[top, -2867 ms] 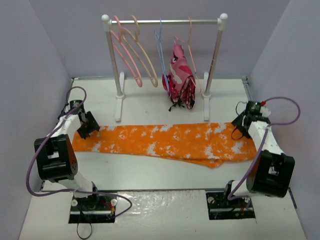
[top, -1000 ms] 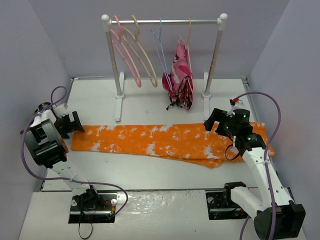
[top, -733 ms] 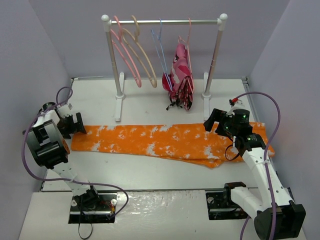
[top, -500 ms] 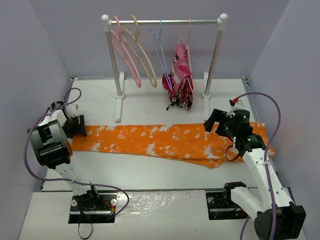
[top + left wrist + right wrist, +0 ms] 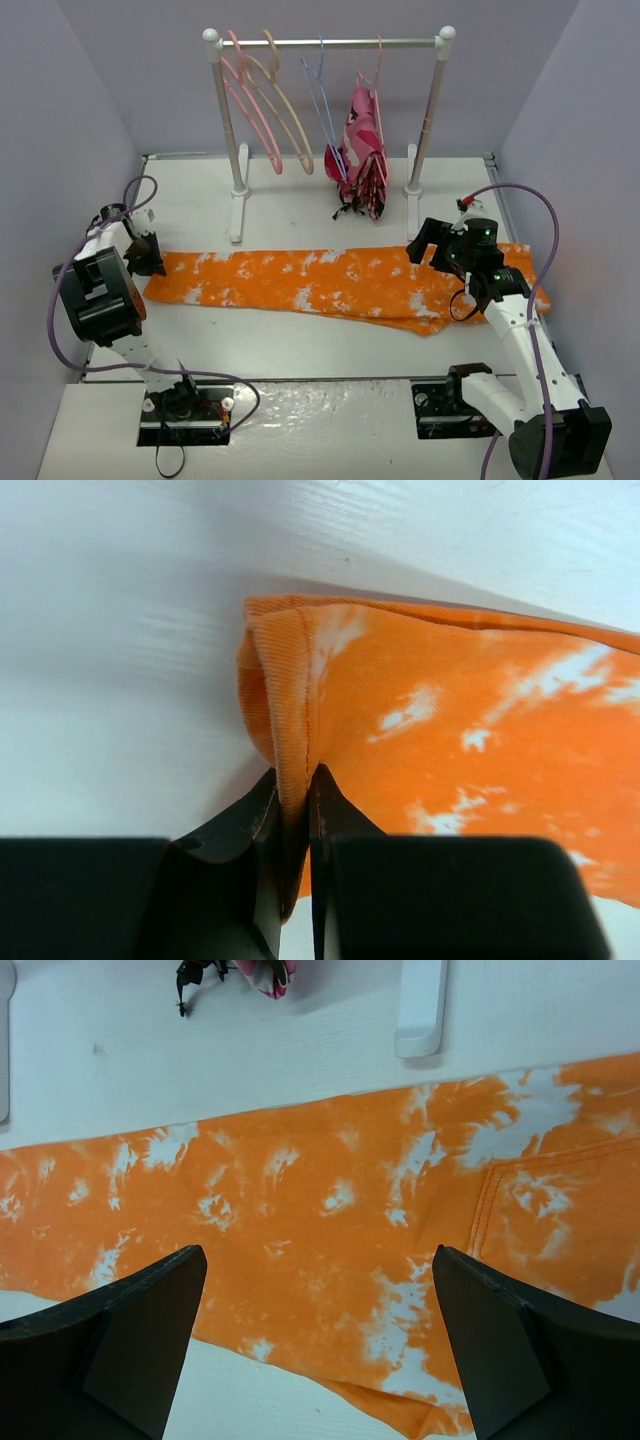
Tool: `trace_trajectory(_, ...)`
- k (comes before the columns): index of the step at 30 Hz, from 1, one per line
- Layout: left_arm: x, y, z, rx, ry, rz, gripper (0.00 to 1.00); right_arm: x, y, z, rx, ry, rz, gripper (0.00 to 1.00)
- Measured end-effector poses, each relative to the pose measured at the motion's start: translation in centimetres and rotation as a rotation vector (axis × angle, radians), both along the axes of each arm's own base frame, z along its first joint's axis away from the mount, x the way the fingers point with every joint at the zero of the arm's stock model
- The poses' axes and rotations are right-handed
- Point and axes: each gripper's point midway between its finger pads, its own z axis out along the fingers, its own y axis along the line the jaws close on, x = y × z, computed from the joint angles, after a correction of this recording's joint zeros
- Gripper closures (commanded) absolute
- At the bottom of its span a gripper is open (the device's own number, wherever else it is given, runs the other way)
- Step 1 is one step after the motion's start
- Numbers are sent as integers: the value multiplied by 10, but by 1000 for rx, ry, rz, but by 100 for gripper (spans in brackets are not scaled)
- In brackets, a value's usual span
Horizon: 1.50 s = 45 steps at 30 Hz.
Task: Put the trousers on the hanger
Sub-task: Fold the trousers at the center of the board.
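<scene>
- Right now trousers [image 5: 330,283] lie flat on the white table [image 5: 300,200], stretched left to right in front of the clothes rack [image 5: 330,43].
- Cloth is bright orange with white blotchy patches; the near edge runs slanted, lowest right of centre.
- Right wrist view shows a stitched pocket seam on the right part of the cloth.
- Left wrist view: the left end is folded up into a ridge, hem stitching visible.
- Left gripper [image 5: 293,780] has its jaws pinched together on that ridge, at the left tip of the trousers.
- Right gripper [image 5: 318,1260] hangs above the right part of the trousers, jaws spread wide, nothing between them.
- Hanger [image 5: 250,105], bright pink, hangs at the left end of the rack rail, well apart from the trousers.
- Pink-red camouflage garment [image 5: 362,160] hangs on the rack, further right.
</scene>
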Motion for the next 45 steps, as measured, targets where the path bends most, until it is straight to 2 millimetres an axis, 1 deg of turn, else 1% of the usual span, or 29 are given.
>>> trace_trajectory(2, 1, -2, 20, -10, -28, 43, 100, 1, 0, -5, 1, 21, -2, 7)
trace_trajectory(4, 6, -5, 44, -27, -77, 86, 100, 3, 1, -8, 7, 42, -3, 6)
trace_trajectory(8, 20, -11, 101, -119, -234, 180, 100, 11, 7, 3, 38, 44, -1, 7)
trace_trajectory(13, 29, -20, 162, -259, -376, 251, 100, 21, 16, 35, 89, -13, 25, 7)
trace_trajectory(15, 32, -28, 185, -341, -426, 275, 100, 23, 18, 45, 95, -31, 32, 7)
trace_trajectory(18, 37, -38, 214, -470, -486, 299, 100, 25, 19, 58, 99, -53, 37, 7)
trace_trajectory(19, 36, -39, 222, -501, -497, 310, 100, 25, 19, 62, 99, -58, 37, 6)
trace_trajectory(22, 30, -29, 245, -536, -501, 346, 100, 27, 19, 70, 100, -64, 38, 6)
trace_trajectory(24, 27, -15, 270, -502, -514, 350, 100, 28, 19, 74, 100, -68, 38, 6)
trace_trajectory(26, 25, 1, 301, -426, -562, 332, 100, 29, 19, 75, 99, -62, 39, 6)
trace_trajectory(27, 22, 8, 313, -381, -587, 330, 100, 29, 19, 75, 98, -57, 39, 6)
trace_trajectory(29, 10, 21, 329, -283, -613, 350, 100, 28, 19, 73, 96, -46, 39, 6)
trace_trajectory(32, -10, 32, 338, -197, -601, 393, 100, 28, 19, 69, 92, -30, 40, 6)
trace_trajectory(35, -18, 37, 334, -165, -575, 419, 100, 28, 19, 66, 85, -20, 43, 6)
trace_trajectory(37, -14, 28, 327, -158, -544, 394, 100, 28, 18, 65, 81, -19, 46, 6)
trace_trajectory(39, -7, 7, 318, -174, -519, 333, 100, 28, 18, 65, 76, -19, 50, 6)
trace_trajectory(42, 2, -47, 288, -285, -440, 205, 100, 28, 18, 65, 69, -21, 54, 6)
trace_trajectory(44, 4, -80, 277, -355, -401, 122, 100, 28, 18, 65, 65, -22, 57, 6)
trace_trajectory(45, 5, -100, 269, -402, -385, 79, 100, 28, 17, 64, 63, -22, 58, 6)
